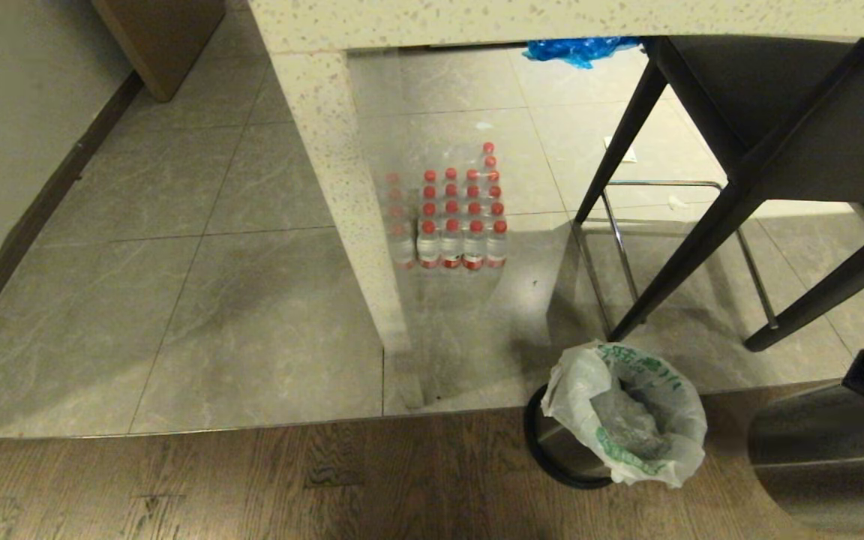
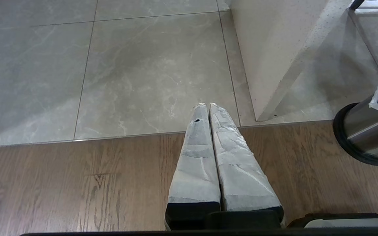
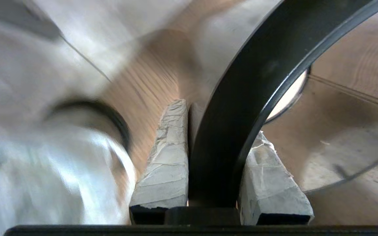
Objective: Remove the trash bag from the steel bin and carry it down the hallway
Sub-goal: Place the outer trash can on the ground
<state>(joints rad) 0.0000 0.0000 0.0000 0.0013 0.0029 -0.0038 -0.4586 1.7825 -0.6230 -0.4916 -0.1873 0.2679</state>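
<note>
The thin translucent white trash bag with green lettering point(image 1: 627, 420) sits inside the small brushed-steel bin point(image 1: 556, 442), its mouth folded out over the rim. The bin stands at about 5 o'clock in the head view, just where the wooden floor point(image 1: 252, 480) meets the grey marbled floor tiles point(image 1: 237, 300). It has not been lifted out yet.

The right hand point(image 3: 189, 108) is clamped on a wide black ring point(image 3: 241, 98). This looks like the rim of a second steel cylinder point(image 1: 814, 450), which is at 3 o'clock from the bin, at the frame's edge. The left hand point(image 2: 205, 106) hangs over the wooden floor with its fingers pressed together and nothing between them, and the bin is off at its 2 o'clock.

The main risk I see is that the working hand is already full. If it swings towards the bag with the ring in its grip, the cylinder could knock the light bin over. A pinch on the bag's film would be impossible anyway until it lets go.

The film itself looks flimsy (a one-sided pull may tear it or drag the bin along). The dark legs of the stool point(image 1: 687, 247) stand at 1 o'clock from the bin, and the pack of red-capped water bottles point(image 1: 454, 225) is at 11 o'clock. Either could snag a swinging bag.
</note>
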